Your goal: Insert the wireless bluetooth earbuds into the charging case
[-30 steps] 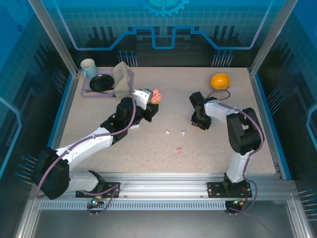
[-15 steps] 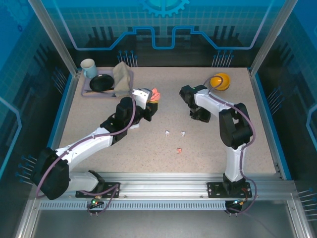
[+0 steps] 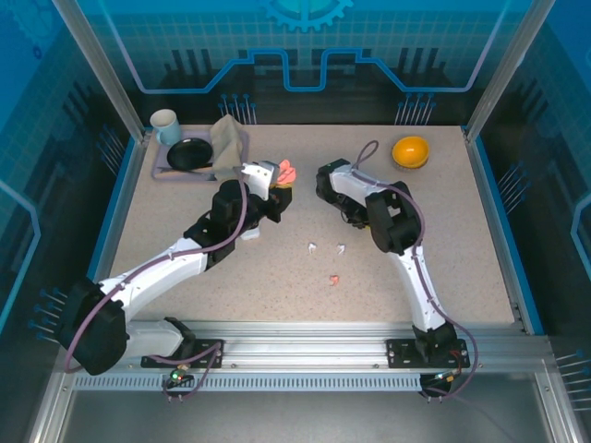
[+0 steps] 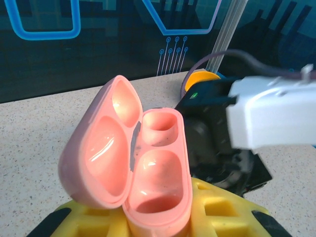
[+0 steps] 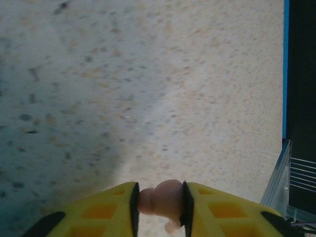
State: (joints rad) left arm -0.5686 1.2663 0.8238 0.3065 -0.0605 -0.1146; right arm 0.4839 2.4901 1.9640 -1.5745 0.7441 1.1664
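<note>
Left tool (image 4: pixel 158 219) clenches the open pink charging case (image 4: pixel 154 168), sockets exposed so you can load it. Right tool (image 5: pixel 159 210), just right of it, pinches a salmon-pink earbud (image 5: pixel 158 195); three loose earbuds (image 3: pixel 333 280) lie on the near worktop (image 3: pixel 277 291).

left gripper (image 4: pixel 156 218) clamped, arm stretched forward | right gripper (image 5: pixel 159 198) pinching (arm bent inward)

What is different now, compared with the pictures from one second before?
The right pincer, gripping a pink earbud, turned almost on the spot, to the right of the open pink charging case. The left pincer holding that case shifted slightly up and left. The two white earbuds and the loose pink earbud on the table stayed put.
</note>
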